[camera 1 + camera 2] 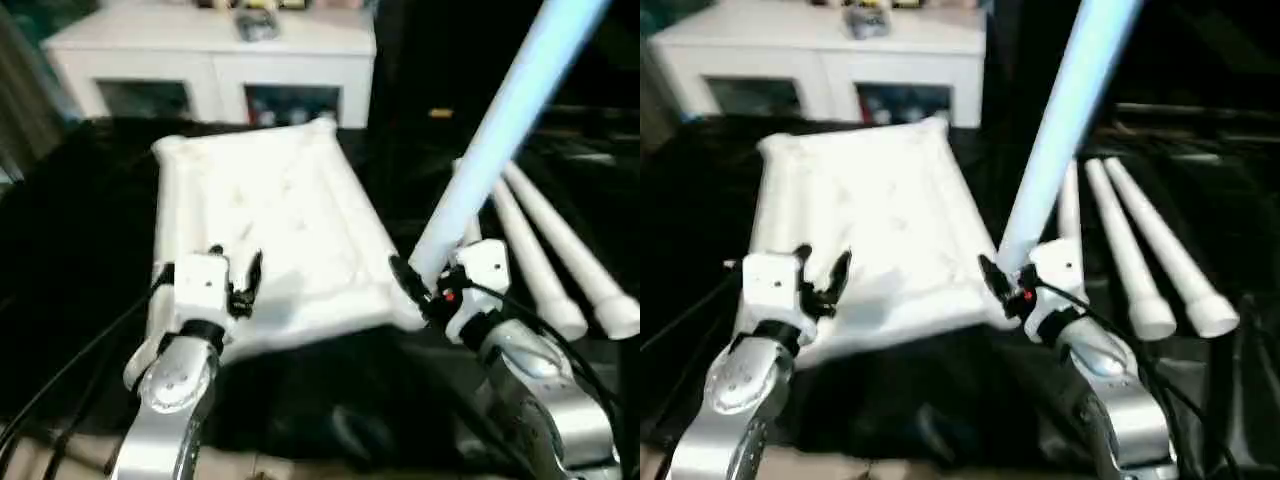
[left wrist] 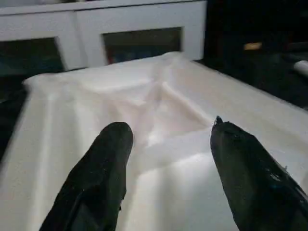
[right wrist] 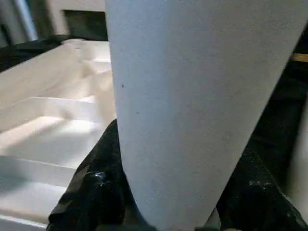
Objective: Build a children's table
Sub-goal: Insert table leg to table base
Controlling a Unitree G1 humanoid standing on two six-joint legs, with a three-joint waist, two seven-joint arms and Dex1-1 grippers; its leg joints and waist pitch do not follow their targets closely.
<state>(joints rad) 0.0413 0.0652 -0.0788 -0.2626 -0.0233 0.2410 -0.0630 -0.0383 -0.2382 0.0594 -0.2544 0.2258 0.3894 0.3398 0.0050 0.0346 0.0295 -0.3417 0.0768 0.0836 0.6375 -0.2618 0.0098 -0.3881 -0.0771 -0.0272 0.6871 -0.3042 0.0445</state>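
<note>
I see the tabletop (image 1: 265, 215) lying underside up on a black-covered surface (image 1: 70, 230), its ribs (image 2: 159, 103) facing me, filling the centre of my head view. My left end effector (image 1: 240, 280) hovers over the tabletop's near edge, at about seven o'clock from its middle; its two black fingers (image 2: 98, 178) stand spread apart with nothing between them, the ribbed plastic showing in the gap.

My right end effector (image 1: 425, 290) sits just beside the tabletop's near corner at roughly four o'clock, and it is pinching a leg (image 1: 505, 125) near its lower end. That leg rises tilted toward one o'clock, its upper end running out of the picture. In the right wrist view the black fingers (image 3: 94, 187) press against the white tube on both sides.

Three more legs (image 1: 550, 255) lie side by side on the black surface at three o'clock from the tabletop, flared ends toward me.

A white cabinet (image 1: 215, 60) with glass doors stands at twelve o'clock, beyond the tabletop.
</note>
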